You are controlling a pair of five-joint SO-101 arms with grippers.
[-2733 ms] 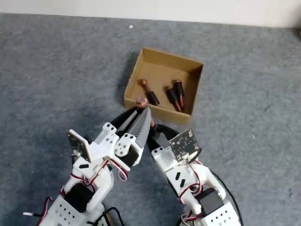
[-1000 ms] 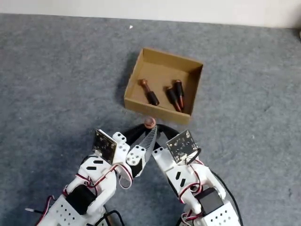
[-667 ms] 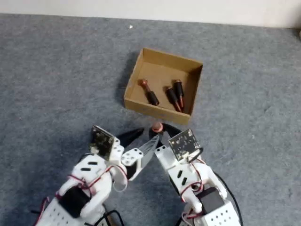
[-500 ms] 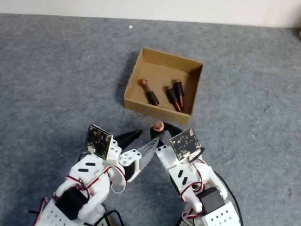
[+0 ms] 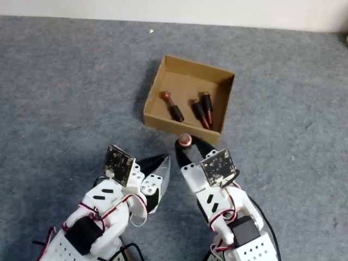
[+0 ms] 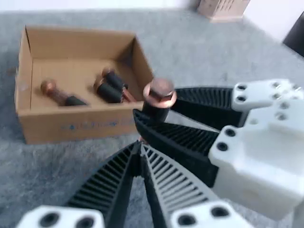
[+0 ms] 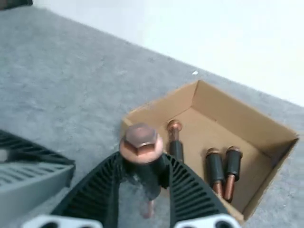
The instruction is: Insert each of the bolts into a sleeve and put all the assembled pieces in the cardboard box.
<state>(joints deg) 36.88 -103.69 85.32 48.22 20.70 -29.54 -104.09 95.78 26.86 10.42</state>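
A grey, felt-like carpet covers the bench [image 5: 65, 81], evenly lit. A plain white wall [image 5: 217, 11] runs along its far edge. In the left wrist view a pale beige object [image 6: 223, 8] stands at the wall's foot.

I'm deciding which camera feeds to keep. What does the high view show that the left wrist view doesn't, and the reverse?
High view, not the left wrist one: the left arm and right arm with their wiring. Left wrist view, not the high one: the black sleeve clamped under the head of the bolt, and a beige object beyond the box. Shared: three assembled pieces in the box, the right gripper shut on the bolt, the left gripper shut.
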